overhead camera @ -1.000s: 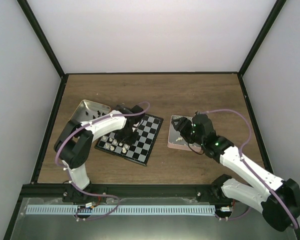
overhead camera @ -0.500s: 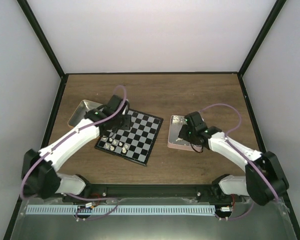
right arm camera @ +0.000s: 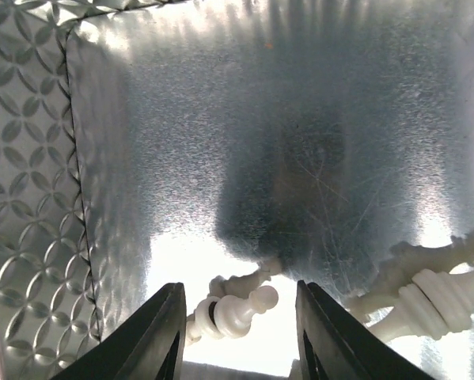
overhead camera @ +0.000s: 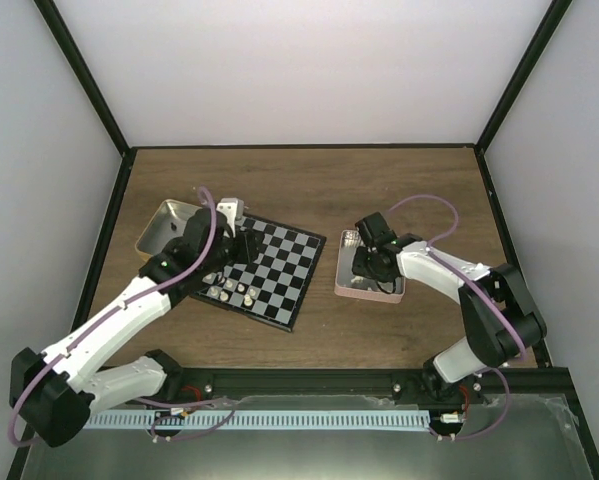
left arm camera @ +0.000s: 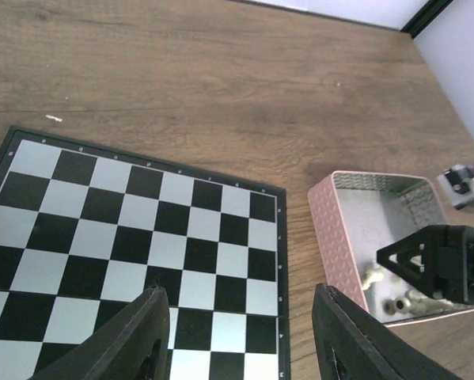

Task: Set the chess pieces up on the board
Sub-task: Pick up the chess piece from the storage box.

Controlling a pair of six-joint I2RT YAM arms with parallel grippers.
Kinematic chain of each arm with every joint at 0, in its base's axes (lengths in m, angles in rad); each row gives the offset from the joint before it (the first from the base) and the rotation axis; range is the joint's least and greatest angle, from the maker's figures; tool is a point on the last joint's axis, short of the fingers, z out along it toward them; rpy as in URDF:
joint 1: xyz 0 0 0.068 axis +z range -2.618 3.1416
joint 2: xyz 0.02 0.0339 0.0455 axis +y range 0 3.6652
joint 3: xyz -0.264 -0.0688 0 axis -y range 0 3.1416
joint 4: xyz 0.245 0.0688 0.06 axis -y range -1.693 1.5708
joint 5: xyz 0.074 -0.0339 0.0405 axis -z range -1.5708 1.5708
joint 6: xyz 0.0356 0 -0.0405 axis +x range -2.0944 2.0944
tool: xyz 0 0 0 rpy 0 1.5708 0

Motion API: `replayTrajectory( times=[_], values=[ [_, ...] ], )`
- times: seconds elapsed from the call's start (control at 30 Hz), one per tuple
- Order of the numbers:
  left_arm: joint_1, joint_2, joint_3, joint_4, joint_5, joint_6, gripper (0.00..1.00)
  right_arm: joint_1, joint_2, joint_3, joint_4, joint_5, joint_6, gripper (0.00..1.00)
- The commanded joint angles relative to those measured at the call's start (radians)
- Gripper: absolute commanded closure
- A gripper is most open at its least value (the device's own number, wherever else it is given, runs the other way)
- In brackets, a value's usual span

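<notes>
1. Chess pieces (overhead camera: 229, 291): I count a few cream ones standing in a short row on the board (overhead camera: 279, 275), along the edge nearest the arms and toward its left end.
2. More cream figures lie loose on the shiny floor of the pink tin (left arm camera: 329, 229). In my right wrist view a pawn (right arm camera: 243, 308) rests on its side, and a tangle of larger pieces (right arm camera: 430, 289) is heaped just beside it to the right.
3. The board lies flat on the wooden table (overhead camera: 379, 180), turned at a slant and left of centre. The pink tin stands near the board's right corner with a strip of bare wood between them, so the two do not touch.
4. My right gripper (right arm camera: 240, 336) is lowered inside the pink tin with its fingers apart. The pawn lies between the tips with a gap on either side, so nothing is gripped.
5. My left gripper (left arm camera: 240, 340) hangs over the board, well above the squares. Its fingers are spread wide with nothing held, and I see the chequers through the gap.
6. A silver tin (overhead camera: 159, 228) sits on the table past the board's left corner, partly hidden behind the left arm (overhead camera: 129, 310). I cannot tell what it holds.
</notes>
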Motion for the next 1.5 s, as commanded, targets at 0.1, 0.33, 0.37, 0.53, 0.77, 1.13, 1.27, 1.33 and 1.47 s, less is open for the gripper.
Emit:
replayTrajectory(
  times=[0.1,0.33,0.37,0.53,0.77,1.13,1.27,1.33,1.47],
  values=[
    [-0.001,-0.087,-0.068,0.146,0.013,-0.044,0.48,-0.007,0.023,0.031,-0.022,0.000,0.032,0.60],
    [-0.001,-0.101,-0.084,0.164,0.006,-0.062,0.47,-0.007,0.019,0.001,0.016,0.013,0.094,0.67],
    [-0.001,-0.101,-0.084,0.164,0.010,-0.063,0.47,-0.007,0.019,0.001,0.018,0.012,0.102,0.67],
    [-0.001,-0.100,-0.084,0.162,0.014,-0.063,0.47,-0.007,0.025,-0.016,0.040,0.005,0.133,0.72],
    [-0.001,-0.102,-0.083,0.164,0.011,-0.061,0.47,-0.007,0.039,-0.018,0.048,0.004,0.146,0.72],
    [-0.001,-0.105,-0.082,0.158,0.000,-0.057,0.47,-0.005,0.057,-0.009,0.034,0.016,0.124,0.80],
    [-0.001,-0.111,-0.085,0.158,-0.003,-0.059,0.47,-0.005,0.059,-0.017,0.035,0.024,0.118,0.86],
    [-0.002,-0.113,-0.086,0.157,-0.005,-0.058,0.47,-0.005,0.060,-0.019,0.036,0.025,0.118,0.89],
    [-0.002,-0.120,-0.085,0.155,-0.006,-0.058,0.47,0.001,0.028,-0.026,0.064,0.050,0.119,0.93]
  ],
)
